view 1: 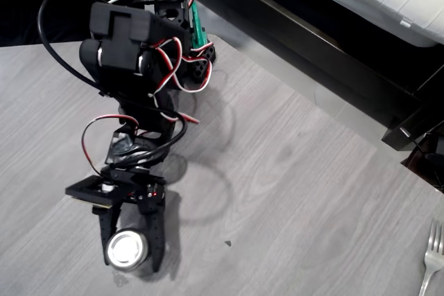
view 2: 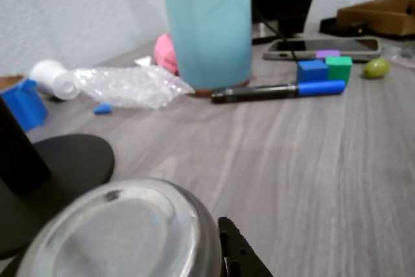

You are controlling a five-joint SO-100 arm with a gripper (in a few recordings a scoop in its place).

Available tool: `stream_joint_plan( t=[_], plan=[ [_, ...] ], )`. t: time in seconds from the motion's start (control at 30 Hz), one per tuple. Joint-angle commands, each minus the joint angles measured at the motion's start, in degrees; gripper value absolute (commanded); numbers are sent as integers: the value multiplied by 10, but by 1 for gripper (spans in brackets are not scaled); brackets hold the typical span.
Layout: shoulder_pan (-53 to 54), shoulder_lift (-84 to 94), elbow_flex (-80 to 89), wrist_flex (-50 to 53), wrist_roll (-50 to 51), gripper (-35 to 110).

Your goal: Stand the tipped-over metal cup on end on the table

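no readable text, labels or numbers anywhere (brands included)

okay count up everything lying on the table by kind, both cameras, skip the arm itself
Metal cup: 1
Fork: 1
Teal tumbler: 1
Pen: 1
Phone: 1
Small blocks: 3 (blue, green, purple)
Crumpled plastic wrap: 1
White roll: 1
Total: 10 of these, plus other items

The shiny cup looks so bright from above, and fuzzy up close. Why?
In the overhead view, light glares off the metal cup between the end effector fingers, whitening its round end. In the wrist view, the cup sits very near the lens, so it blurs; the table looks sharper.
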Motion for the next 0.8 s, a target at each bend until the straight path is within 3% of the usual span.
stream_joint_plan(
  t=[0.0,0.13,0.23,0.3,0.33,0.4,0.43,0.47,0.6,0.77],
  plan=[
    [1,40,-2,-175,19,34],
    [12,98,12,-159,49,36],
    [34,227,41,-52,128,36],
    [50,391,77,107,226,37],
    [56,519,98,258,288,37],
    [62,809,43,783,481,34],
    [52,860,-25,991,574,30],
    [37,881,-64,1108,621,28],
    [-30,965,-63,1284,755,0],
    [-96,974,-47,1380,827,0]
  ],
)
